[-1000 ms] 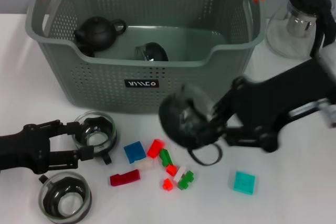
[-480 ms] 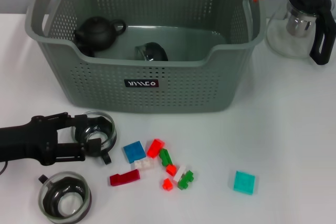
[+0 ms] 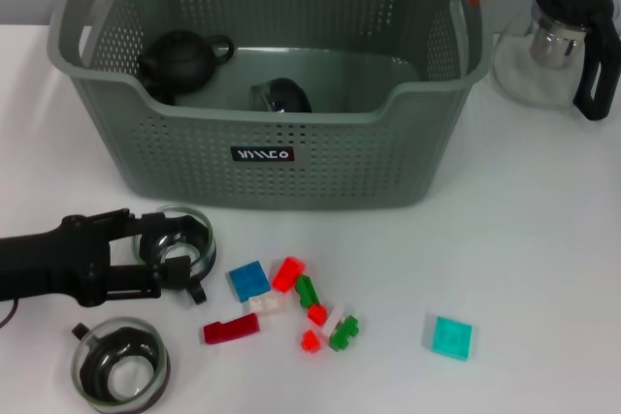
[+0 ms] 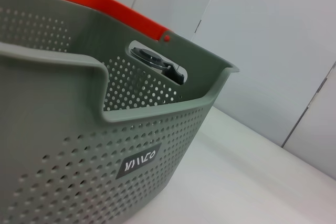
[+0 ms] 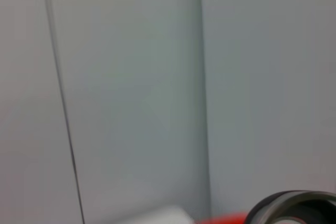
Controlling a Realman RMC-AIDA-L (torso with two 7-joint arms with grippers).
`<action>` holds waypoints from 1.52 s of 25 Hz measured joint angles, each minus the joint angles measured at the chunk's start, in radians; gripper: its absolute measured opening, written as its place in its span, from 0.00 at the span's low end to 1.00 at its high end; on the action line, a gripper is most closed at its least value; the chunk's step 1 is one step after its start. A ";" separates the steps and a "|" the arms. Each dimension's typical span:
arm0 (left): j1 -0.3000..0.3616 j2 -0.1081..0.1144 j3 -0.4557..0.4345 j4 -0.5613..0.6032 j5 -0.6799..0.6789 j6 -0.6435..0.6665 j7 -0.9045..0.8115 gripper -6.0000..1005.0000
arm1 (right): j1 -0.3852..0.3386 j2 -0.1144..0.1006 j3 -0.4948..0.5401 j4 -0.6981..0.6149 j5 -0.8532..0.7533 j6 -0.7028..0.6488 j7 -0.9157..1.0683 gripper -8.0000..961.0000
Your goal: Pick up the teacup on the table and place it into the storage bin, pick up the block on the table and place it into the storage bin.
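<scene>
— Where is the left gripper (image 3: 160, 257)?

— Low over the counter (image 3: 543, 239) near its left edge, reaching in from the left. Its black fingers (image 3: 116, 222) hover open above a glass teacup (image 3: 179, 244), not around it. They do not press the glass; the cup sits on the counter.

— And the storage bin (image 3: 272, 157)?

— At the back of the counter, towards the left, its label (image 3: 262, 154) facing forward and orange handle ends at the top corners. Inside it lie a dark teapot (image 3: 181, 58) at the left and a glass cup (image 3: 281, 97) near the middle. The left wrist view shows the bin's perforated wall (image 4: 79, 171) close up.

— Other cups?

— A second glass teacup (image 3: 121, 364) sits at the front left corner, near the one under the left gripper but apart from it.

— The blocks?

— Scattered along the front middle: a blue block (image 3: 248, 280), a red block (image 3: 286, 273), a dark red bar (image 3: 231, 330) and small green and red pieces. A teal block (image 3: 451, 336) lies apart to the right.

— The right gripper?

— Out of the head view. A glass pitcher (image 3: 558, 46) stands at the back right corner.
</scene>
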 joint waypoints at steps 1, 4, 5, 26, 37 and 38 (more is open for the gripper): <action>0.001 0.000 0.000 0.000 0.000 0.002 -0.001 0.88 | 0.036 0.005 -0.013 0.005 -0.084 0.004 0.044 0.06; 0.003 -0.002 -0.001 0.000 0.000 0.003 -0.001 0.88 | 0.131 0.031 -0.041 0.035 -0.328 0.017 0.147 0.06; 0.005 -0.003 -0.001 -0.001 0.000 0.002 -0.001 0.88 | 0.159 0.038 -0.058 0.057 -0.403 0.024 0.179 0.06; 0.005 -0.008 0.004 -0.007 0.000 -0.024 -0.001 0.87 | 0.318 0.043 -0.290 0.546 -0.540 0.289 0.232 0.10; 0.002 -0.006 0.004 -0.007 0.000 -0.024 -0.001 0.87 | 0.319 0.040 -0.301 0.568 -0.546 0.254 0.236 0.13; 0.002 -0.006 0.004 -0.007 0.000 -0.024 -0.001 0.87 | 0.319 0.040 -0.301 0.570 -0.547 0.252 0.236 0.13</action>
